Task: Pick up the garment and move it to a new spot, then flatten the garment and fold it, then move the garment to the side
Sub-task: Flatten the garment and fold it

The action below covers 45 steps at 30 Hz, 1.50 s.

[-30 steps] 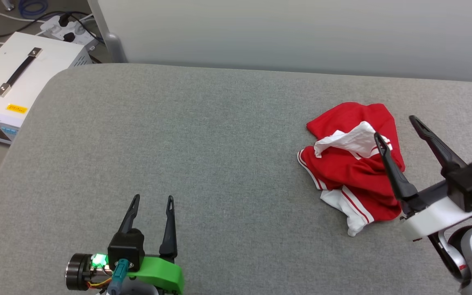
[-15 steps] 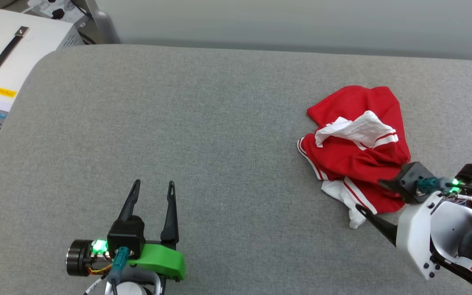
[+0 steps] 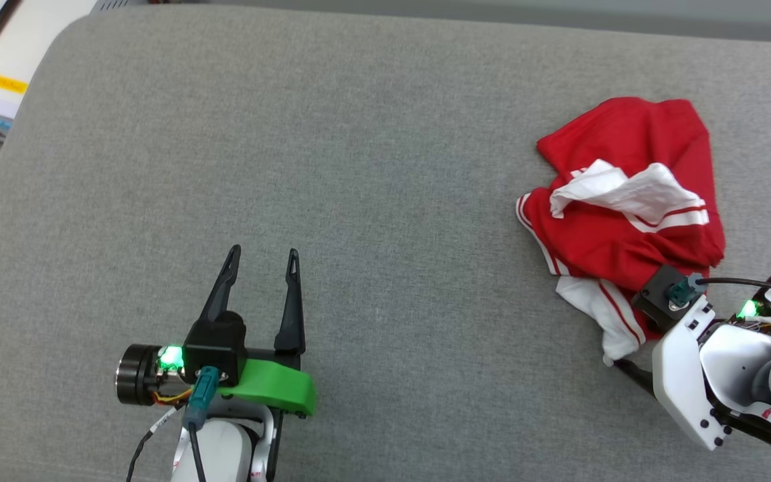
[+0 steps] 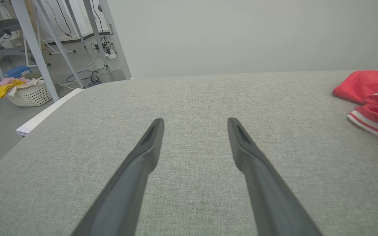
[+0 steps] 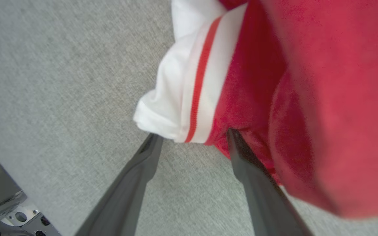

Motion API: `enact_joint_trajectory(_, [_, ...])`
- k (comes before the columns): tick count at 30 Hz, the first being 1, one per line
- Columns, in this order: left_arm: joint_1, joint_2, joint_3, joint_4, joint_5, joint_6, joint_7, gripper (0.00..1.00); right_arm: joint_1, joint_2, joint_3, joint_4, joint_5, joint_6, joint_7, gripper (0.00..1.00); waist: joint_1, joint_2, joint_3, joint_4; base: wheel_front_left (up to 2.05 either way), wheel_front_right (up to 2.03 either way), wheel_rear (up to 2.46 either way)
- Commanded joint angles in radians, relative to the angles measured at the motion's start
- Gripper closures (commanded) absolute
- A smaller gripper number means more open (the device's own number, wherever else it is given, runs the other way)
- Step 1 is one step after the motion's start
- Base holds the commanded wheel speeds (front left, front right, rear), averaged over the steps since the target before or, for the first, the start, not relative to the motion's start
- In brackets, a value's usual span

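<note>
Left to right: our left gripper (image 3: 263, 253) hovers over the bare grey surface (image 3: 372, 154), fingers apart, empty, likely held in reserve. The crumpled garment (image 3: 633, 234) lies at the surface's right; our right gripper (image 5: 194, 134), fingers spread, brackets its near sleeve edge, apparently to pinch it.

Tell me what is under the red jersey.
The red jersey lies crumpled on the grey padded surface, which shows all around it. The open right claw reaches its near edge. Whatever is beneath the folds is covered.
</note>
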Motion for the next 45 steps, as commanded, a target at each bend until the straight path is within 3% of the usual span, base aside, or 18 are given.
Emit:
enact_joint_trajectory(1, [-0.02,-0.004,-0.002,-0.003,-0.005,0.005,-0.006,0.0,-0.012,0.013,0.015,0.034,0.014,-0.001,-0.012,0.0,-0.0001,0.0,0.053,0.038,0.0,0.0,0.0])
enact_joint_trajectory(6, [-0.03,-0.005,-0.01,0.003,-0.012,0.015,-0.006,0.0,-0.02,0.024,0.102,0.133,0.013,-0.001,-0.045,0.0,-0.0001,0.0,0.061,0.054,0.0,0.0,0.0])
enact_joint_trajectory(7, [-0.029,-0.005,-0.01,0.004,-0.013,0.017,-0.006,0.0,-0.022,0.027,0.113,0.146,0.014,-0.001,-0.055,0.36,-0.0001,0.0,0.057,0.053,0.0,0.0,0.0])
enact_joint_trajectory(8, [-0.026,-0.005,-0.008,0.007,-0.014,0.019,-0.006,0.0,-0.027,0.031,0.125,0.156,0.014,-0.001,-0.071,1.0,-0.0001,0.0,0.05,0.051,0.0,0.0,0.0])
enact_joint_trajectory(15, [-0.002,-0.005,0.006,0.016,-0.008,0.019,-0.006,0.0,-0.08,0.07,0.113,0.163,0.039,-0.001,-0.218,1.0,-0.0001,0.0,-0.008,0.017,0.0,0.0,0.0])
enact_joint_trajectory(24, [0.026,-0.006,0.016,0.021,0.002,0.009,-0.006,0.0,-0.11,0.096,-0.05,0.084,0.101,-0.001,-0.371,1.0,-0.0001,0.0,-0.077,-0.012,0.0,0.0,0.0])
enact_joint_trajectory(34, [0.042,-0.006,0.013,0.016,-0.006,0.012,-0.006,0.0,-0.104,0.139,-0.227,-0.011,0.101,-0.001,-0.434,1.0,-0.0001,0.0,-0.1,0.029,0.0,0.0,0.0])
enact_joint_trajectory(40, [0.037,-0.006,-0.001,0.011,-0.026,0.024,-0.006,0.0,-0.145,0.233,-0.201,-0.012,0.07,-0.001,-0.427,1.0,-0.0001,0.0,-0.079,0.076,0.0,0.0,0.0])
enact_joint_trajectory(41, [0.035,-0.006,-0.004,0.01,-0.03,0.027,-0.006,0.0,-0.159,0.254,-0.183,-0.004,0.062,-0.001,-0.425,1.0,-0.0001,0.0,-0.073,0.084,0.0,0.0,0.0])
enact_joint_trajectory(42, [0.027,-0.006,-0.011,0.009,-0.041,0.035,-0.006,0.0,-0.196,0.316,-0.131,0.032,0.048,-0.001,-0.426,1.0,-0.0001,0.0,-0.053,0.106,0.0,0.0,0.0])
enact_joint_trajectory(45, [0.018,-0.006,-0.018,0.008,-0.053,0.044,-0.006,0.0,-0.232,0.374,-0.045,0.094,0.024,-0.001,-0.424,1.0,-0.0001,0.0,-0.033,0.126,0.0,0.0,0.0])
